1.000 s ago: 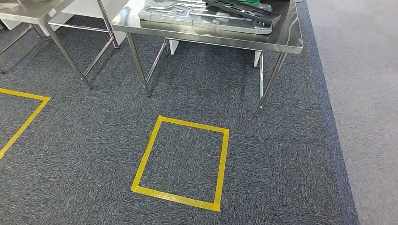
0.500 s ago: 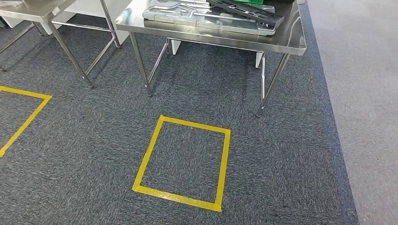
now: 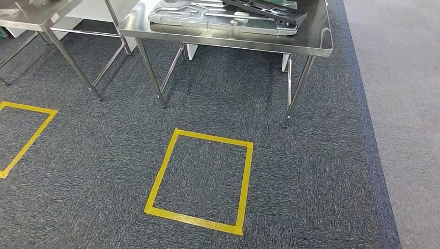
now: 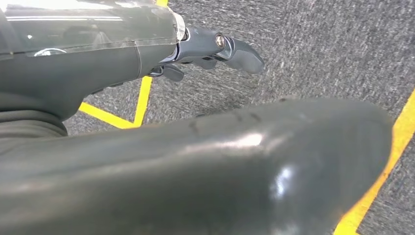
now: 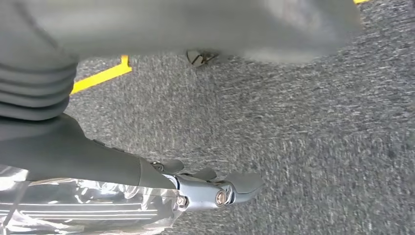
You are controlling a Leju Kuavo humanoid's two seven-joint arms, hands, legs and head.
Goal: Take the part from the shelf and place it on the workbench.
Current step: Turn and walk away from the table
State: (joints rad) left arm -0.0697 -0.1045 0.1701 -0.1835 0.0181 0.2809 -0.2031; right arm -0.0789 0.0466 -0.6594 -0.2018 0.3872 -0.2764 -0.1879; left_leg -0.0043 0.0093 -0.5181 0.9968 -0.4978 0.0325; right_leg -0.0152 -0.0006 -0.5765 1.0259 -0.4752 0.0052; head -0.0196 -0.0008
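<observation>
A flat grey metal part (image 3: 218,15) was seen lying on the steel workbench (image 3: 311,44) at the far side of the head view, with a dark slatted piece (image 3: 264,10) resting across its top. A second steel table (image 3: 36,18) stood to its left. On the dark carpet (image 3: 311,171) before the workbench a yellow tape square (image 3: 200,179) was marked. The left hand (image 4: 215,46) and right hand (image 5: 215,188) were each seen above carpet, fingers extended and apart, nothing held.
</observation>
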